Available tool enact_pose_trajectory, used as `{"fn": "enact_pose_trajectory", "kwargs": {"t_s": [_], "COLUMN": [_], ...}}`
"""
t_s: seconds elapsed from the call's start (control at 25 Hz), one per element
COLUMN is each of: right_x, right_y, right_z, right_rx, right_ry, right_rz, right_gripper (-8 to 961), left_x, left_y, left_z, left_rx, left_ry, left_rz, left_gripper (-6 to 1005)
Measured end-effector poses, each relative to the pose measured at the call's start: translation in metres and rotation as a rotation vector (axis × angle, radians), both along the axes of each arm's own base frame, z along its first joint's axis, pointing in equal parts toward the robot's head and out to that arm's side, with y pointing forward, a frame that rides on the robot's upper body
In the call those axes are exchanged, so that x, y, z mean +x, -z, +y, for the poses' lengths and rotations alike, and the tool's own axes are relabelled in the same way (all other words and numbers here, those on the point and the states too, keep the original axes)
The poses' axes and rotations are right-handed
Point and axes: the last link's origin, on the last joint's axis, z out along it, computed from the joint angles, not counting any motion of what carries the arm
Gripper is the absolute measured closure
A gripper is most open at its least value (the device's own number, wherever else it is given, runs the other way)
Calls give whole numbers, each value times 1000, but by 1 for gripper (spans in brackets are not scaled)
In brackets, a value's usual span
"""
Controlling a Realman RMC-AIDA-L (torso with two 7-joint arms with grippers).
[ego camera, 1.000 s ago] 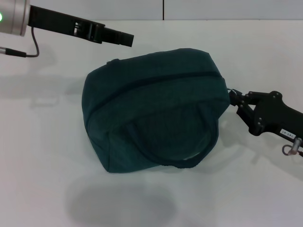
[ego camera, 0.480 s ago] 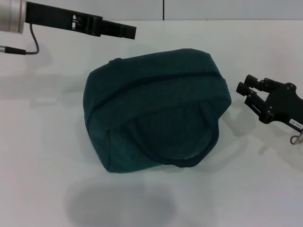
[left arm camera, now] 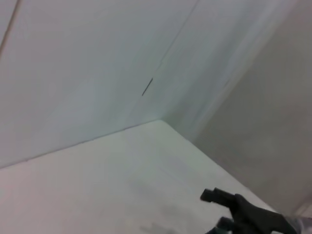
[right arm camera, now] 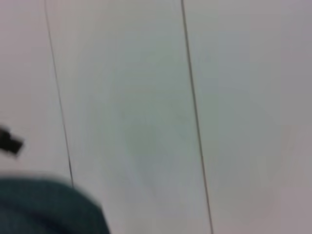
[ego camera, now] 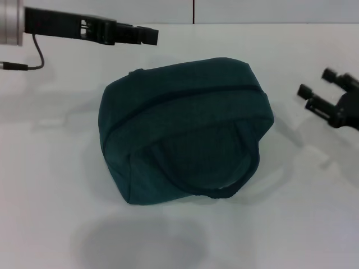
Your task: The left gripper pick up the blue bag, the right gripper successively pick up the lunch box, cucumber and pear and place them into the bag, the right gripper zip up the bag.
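While the blue bag (ego camera: 185, 131) sits zipped shut in the middle of the white tabletop (ego camera: 50, 185), neither arm is touching it. It's slumped on its side, with the dark zipper line (ego camera: 185, 95) running across the top from the robot's left to its right, and one loop handle (ego camera: 224, 162) lying flat against the face nearest the robot. Nothing from inside the bag shows, so the lunch box, cucumber and pear can't be seen at all.

Left pincer (ego camera: 147, 35) hangs up in the air behind the bag's far-left corner, pointing toward the robot's right, clear of the fabric. Its fingers are slightly apart, with nothing between them.

Right pincer (ego camera: 317, 89) is off to the bag's right, well apart from it, with its two fingers (ego camera: 305, 91) spread and nothing held.

Right wrist view catches just a corner of the teal bag (right arm camera: 48, 207) against the pale wall, plus a black tip at the edge that's probably the other arm. Left wrist view mostly shows wall and tabletop, with the right pincer (left arm camera: 214, 209) poking in.
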Motion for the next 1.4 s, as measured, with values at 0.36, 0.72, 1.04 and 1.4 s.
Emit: {"fn": "enact_pose_trajectory", "kwargs": {"t_s": [0.36,0.72,1.04,1.4], "right_x": [-47,-106,-138,-154], "right_y": [-43,-48,-35,-15], "right_z": [-8,4,13,12], "right_rx": [-66,-427,-638,-770], "right_ry": [-297,-464,-506,-538], "right_rz": [210,172,112,8], "right_gripper": [169,113,113,113], "left_x": [-15,-39,-59,-60], "left_y": [-10,-9,-2,15], "left_z": [-17,-71,-106,-116], "left_rx": [113,136,196,202], "left_ry": [125,360,395,416], "left_rz": [-109,-198,-276,-306], "left_gripper": [718,572,269,226]}}
